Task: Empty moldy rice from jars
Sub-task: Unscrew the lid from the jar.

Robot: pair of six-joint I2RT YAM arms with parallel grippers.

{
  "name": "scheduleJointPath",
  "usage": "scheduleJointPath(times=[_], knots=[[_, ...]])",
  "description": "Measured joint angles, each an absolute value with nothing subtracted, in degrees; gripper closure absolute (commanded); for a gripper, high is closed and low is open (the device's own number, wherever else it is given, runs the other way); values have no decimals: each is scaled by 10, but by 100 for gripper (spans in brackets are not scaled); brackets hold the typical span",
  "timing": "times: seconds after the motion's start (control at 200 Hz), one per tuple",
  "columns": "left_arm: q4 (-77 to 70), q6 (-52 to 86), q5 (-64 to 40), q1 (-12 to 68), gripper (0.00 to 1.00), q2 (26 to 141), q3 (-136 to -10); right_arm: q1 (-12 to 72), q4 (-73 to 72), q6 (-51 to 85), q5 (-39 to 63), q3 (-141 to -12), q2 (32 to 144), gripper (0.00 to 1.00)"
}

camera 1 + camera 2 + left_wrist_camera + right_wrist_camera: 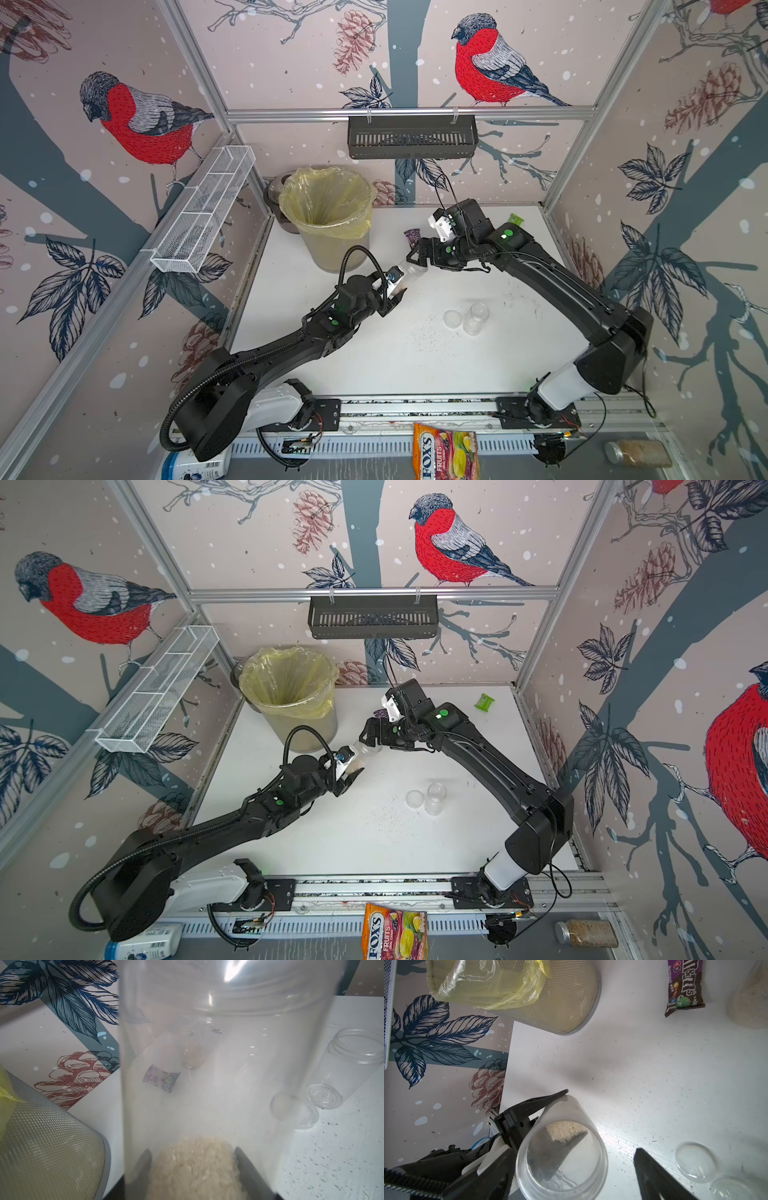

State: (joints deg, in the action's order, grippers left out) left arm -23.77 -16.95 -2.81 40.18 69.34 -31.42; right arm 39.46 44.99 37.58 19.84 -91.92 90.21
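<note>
Jar, rice at base: clenched by left gripper beside bin, tilted, mouth away from bin, between spread jaws of right gripper

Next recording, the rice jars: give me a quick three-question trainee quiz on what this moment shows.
1. True or false: the left tool grips a tilted jar with rice in it.
2. The bin is lined with: A) a yellow bag; B) a black bag; C) newspaper.
3. What lies on the table right beside the empty jar?

Key: 1 true; 2 A; 3 a clear round lid.
</note>
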Motion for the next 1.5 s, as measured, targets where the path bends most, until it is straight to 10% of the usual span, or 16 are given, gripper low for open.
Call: scheduleJointPath(times=[0.735, 1.036, 1.501], knots=[[-239, -169, -27, 402, 100, 699, -315, 424, 497, 342, 172, -975, 944, 27], [-248, -170, -24, 402, 100, 695, -313, 423, 500, 318, 163, -974, 935, 51], [-265, -133, -116, 368, 100, 672, -285, 403, 426, 29, 277, -920, 916, 70]])
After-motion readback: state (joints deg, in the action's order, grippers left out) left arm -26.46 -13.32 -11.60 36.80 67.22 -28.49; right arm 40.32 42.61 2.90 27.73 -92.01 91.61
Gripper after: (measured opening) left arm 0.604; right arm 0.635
